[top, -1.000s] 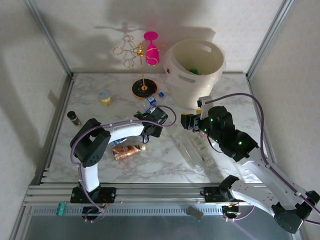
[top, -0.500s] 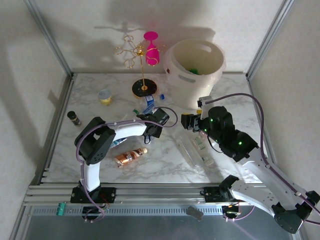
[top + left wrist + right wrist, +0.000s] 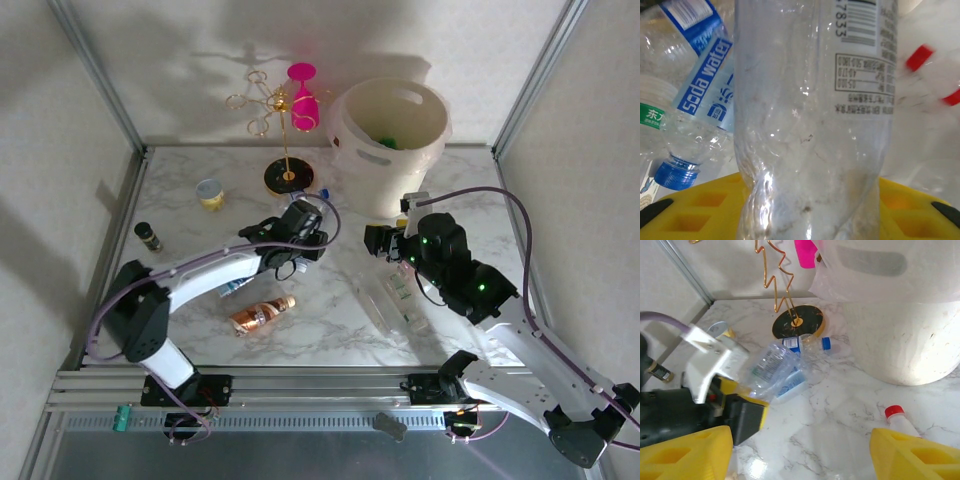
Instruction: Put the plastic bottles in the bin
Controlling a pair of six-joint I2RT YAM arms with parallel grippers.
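The left end effector (image 3: 298, 226) pinches a clear bottle (image 3: 805, 125) across its crumpled body, lifted above others on the tabletop (image 3: 330, 320), near the bin (image 3: 365, 165). Empty and thin-walled, it probably handles light, slick and yielding, so the creased waist suits a grip. Its label shows the digits 7833 by a barcode; a neighbouring bottle (image 3: 700, 95) reads "soda water". The right end effector (image 3: 800, 455) hangs spread, empty

The gold glass rack (image 3: 288, 177) crowds the bin's (image 3: 400, 188) left flank; bare worktop (image 3: 345, 262) lies open before it.
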